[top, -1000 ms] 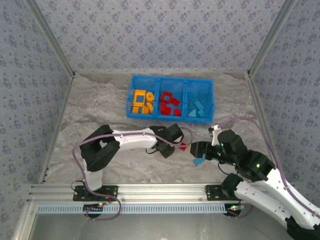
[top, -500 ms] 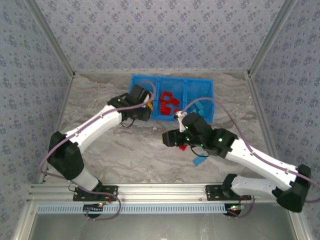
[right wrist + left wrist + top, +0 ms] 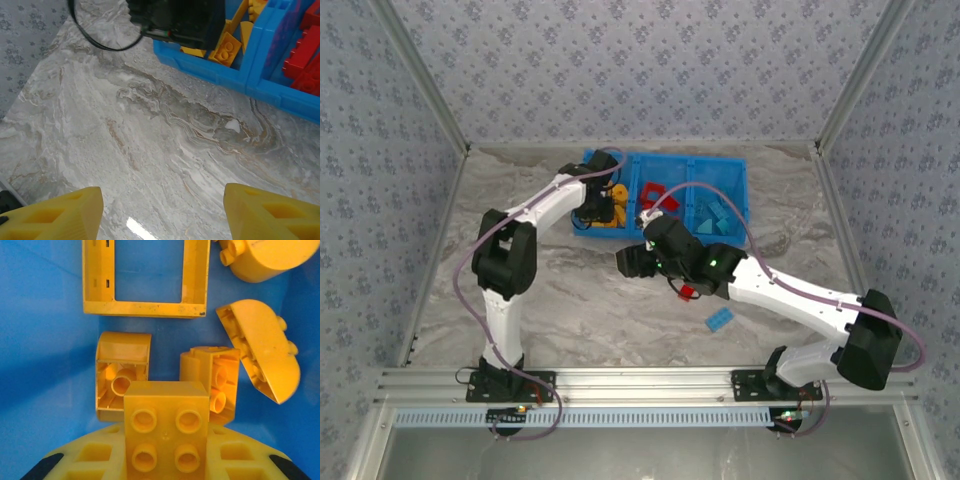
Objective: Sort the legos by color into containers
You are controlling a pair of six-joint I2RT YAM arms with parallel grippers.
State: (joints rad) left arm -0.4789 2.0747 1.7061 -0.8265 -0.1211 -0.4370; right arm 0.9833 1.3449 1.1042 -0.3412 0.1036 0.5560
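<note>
My left gripper hangs over the left compartment of the blue bin, shut on a yellow four-stud brick. Below it lie several yellow bricks, among them an open square frame, on the bin floor. Red bricks sit in the middle compartment and light blue ones in the right one. On the table lie a red brick and a blue brick. My right gripper is open above bare table, left of the red brick.
The bin's front wall runs across the upper right of the right wrist view, with the left arm's black wrist above it. Patterned walls enclose the marble table on three sides. A metal rail lines the near edge.
The left arm swung from the table's middle up to the bin's left compartment. The right arm reached leftward across the table, away from the blue brick. Both loose bricks stayed put.
</note>
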